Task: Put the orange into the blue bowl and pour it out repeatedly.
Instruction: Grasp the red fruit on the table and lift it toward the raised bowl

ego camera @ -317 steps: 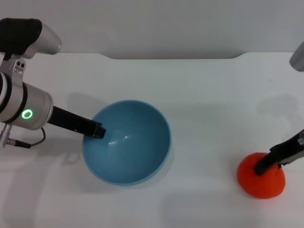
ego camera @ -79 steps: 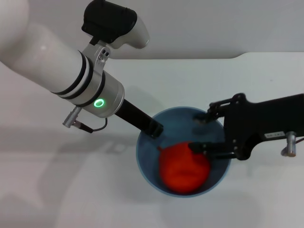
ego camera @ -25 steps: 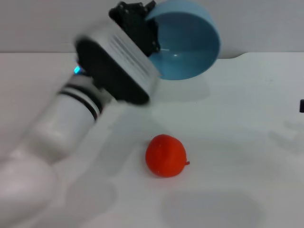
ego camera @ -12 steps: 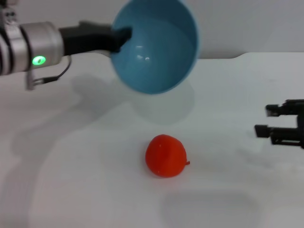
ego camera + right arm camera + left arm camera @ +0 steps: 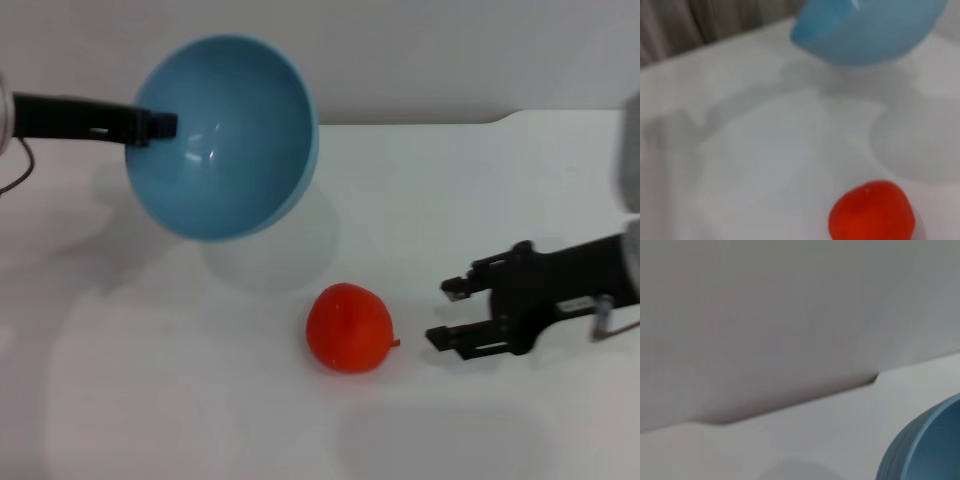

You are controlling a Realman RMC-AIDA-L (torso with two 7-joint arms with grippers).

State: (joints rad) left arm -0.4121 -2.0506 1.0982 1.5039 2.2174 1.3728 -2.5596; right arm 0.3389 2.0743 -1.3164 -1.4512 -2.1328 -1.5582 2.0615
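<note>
The orange (image 5: 348, 328) lies alone on the white table, also seen in the right wrist view (image 5: 872, 211). The blue bowl (image 5: 225, 135) hangs in the air at the upper left, empty and tipped so its inside faces me, with my left gripper (image 5: 160, 125) shut on its left rim. A piece of the bowl's wall (image 5: 925, 447) shows in the left wrist view, and the lifted bowl (image 5: 870, 27) appears in the right wrist view. My right gripper (image 5: 448, 312) is open just right of the orange, its fingers pointing at it without touching.
The white table (image 5: 200, 400) ends at a grey wall behind; its back edge has a notch (image 5: 500, 118) at the upper right. The bowl's shadow (image 5: 270, 250) falls on the table below it.
The left arm carried the tipped, empty bowl up off the table and a little to the left. The right gripper came in from the right edge to beside the orange. The orange moved from the right side of the table to the middle.
</note>
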